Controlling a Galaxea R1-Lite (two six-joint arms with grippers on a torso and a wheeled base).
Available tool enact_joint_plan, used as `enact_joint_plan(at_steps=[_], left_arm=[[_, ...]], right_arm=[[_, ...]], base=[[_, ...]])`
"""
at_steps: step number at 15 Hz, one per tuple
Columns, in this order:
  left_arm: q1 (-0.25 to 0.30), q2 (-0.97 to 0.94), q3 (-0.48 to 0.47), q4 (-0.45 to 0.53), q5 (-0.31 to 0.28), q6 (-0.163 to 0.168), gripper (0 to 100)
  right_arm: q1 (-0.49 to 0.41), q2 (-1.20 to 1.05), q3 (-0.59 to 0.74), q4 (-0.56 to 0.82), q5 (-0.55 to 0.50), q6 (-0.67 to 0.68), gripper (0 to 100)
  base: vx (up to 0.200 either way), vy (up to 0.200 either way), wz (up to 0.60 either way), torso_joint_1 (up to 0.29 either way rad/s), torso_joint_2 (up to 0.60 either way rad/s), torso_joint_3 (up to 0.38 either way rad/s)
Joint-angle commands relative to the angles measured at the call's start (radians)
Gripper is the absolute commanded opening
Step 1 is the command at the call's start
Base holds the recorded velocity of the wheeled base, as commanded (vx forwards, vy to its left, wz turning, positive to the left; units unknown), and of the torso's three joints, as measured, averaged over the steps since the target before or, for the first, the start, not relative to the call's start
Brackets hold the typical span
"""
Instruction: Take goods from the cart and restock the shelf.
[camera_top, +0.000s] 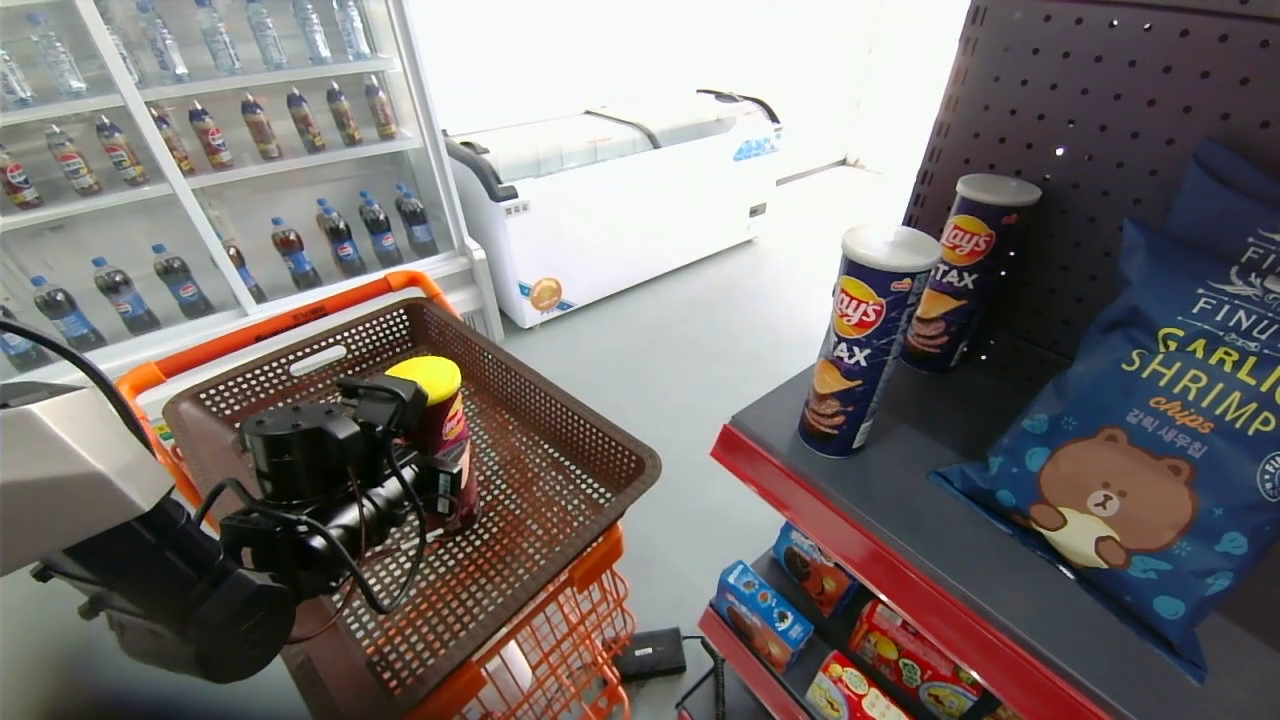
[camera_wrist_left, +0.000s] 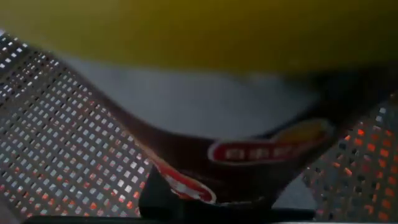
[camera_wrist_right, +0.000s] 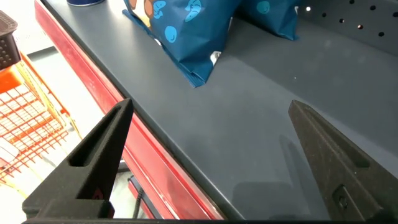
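Cardboard is likely making the chip can (camera_top: 448, 420) light, stiff yet crushable; it is standing upright in the basket (camera_top: 630, 455), left gripper (camera_top: 452, 490) sitting mid-body, the best hold, though I cannot tell whether it is gripping

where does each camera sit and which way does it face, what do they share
Head view: on the head, facing forward and down; basket on the left, shelf on the right; the left arm shows, left gripper at the yellow-lidded can.
Left wrist view: on the left wrist, close up on that can, basket mesh behind.
Right wrist view: on the right wrist, facing down along the shelf top toward the blue bag; the open right gripper shows.
Shared: head and left wrist: can, basket; head and right wrist: shelf, bag.
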Motion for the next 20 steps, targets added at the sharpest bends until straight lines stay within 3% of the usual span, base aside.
enact_joint_plan(at_steps=[1,2,5,7,8,9,11,12,13,15,18,20], left_arm=[[-0.016,-0.03,0.002,0.043,0.035,0.014,0],[-0.024,-0.057,-0.001,0.08,0.044,0.014,0],[-0.045,-0.188,-0.023,0.167,0.04,-0.029,0],[-0.093,-0.29,-0.047,0.314,0.034,-0.049,0],[-0.103,-0.35,-0.058,0.385,0.024,-0.079,0],[-0.103,-0.39,-0.05,0.417,0.017,-0.085,0],[-0.094,-0.451,-0.029,0.484,-0.038,-0.087,0],[-0.091,-0.533,-0.013,0.581,-0.123,-0.088,0],[-0.099,-0.588,-0.013,0.659,-0.141,-0.082,0],[-0.148,-0.629,-0.013,0.662,-0.152,-0.085,0],[-0.151,-0.698,0.034,0.664,-0.276,-0.073,0],[-0.172,-0.726,0.036,0.672,-0.295,-0.016,0]], right_arm=[[0.001,0.002,0.0,0.0,0.0,0.0,100],[0.001,0.002,0.0,0.0,0.0,0.0,100],[0.001,0.002,0.0,0.0,0.0,-0.002,100],[0.001,0.002,0.0,0.0,0.0,0.0,100],[0.001,0.002,0.0,0.0,0.0,0.0,100],[0.001,0.002,0.0,0.0,0.0,0.0,100],[0.001,0.002,0.0,0.0,0.0,0.0,100],[0.001,0.002,0.0,0.0,0.0,0.0,100],[0.001,0.002,0.0,0.0,0.0,0.0,100],[0.001,0.002,0.0,0.0,0.0,0.0,100],[0.001,0.002,0.0,0.0,0.0,0.0,100],[0.001,0.002,0.0,0.0,0.0,0.0,100]], base=[[0.0,0.0,0.0,0.0,0.0,0.0],[0.0,0.0,0.0,0.0,0.0,0.0],[0.0,0.0,0.0,0.0,0.0,0.0],[0.0,0.0,0.0,0.0,0.0,0.0],[0.0,0.0,0.0,0.0,0.0,0.0],[0.0,0.0,0.0,0.0,0.0,0.0],[0.0,0.0,0.0,0.0,0.0,0.0],[0.0,0.0,0.0,0.0,0.0,0.0],[0.0,0.0,0.0,0.0,0.0,0.0],[0.0,0.0,0.0,0.0,0.0,0.0],[0.0,0.0,0.0,0.0,0.0,0.0],[0.0,0.0,0.0,0.0,0.0,0.0]])
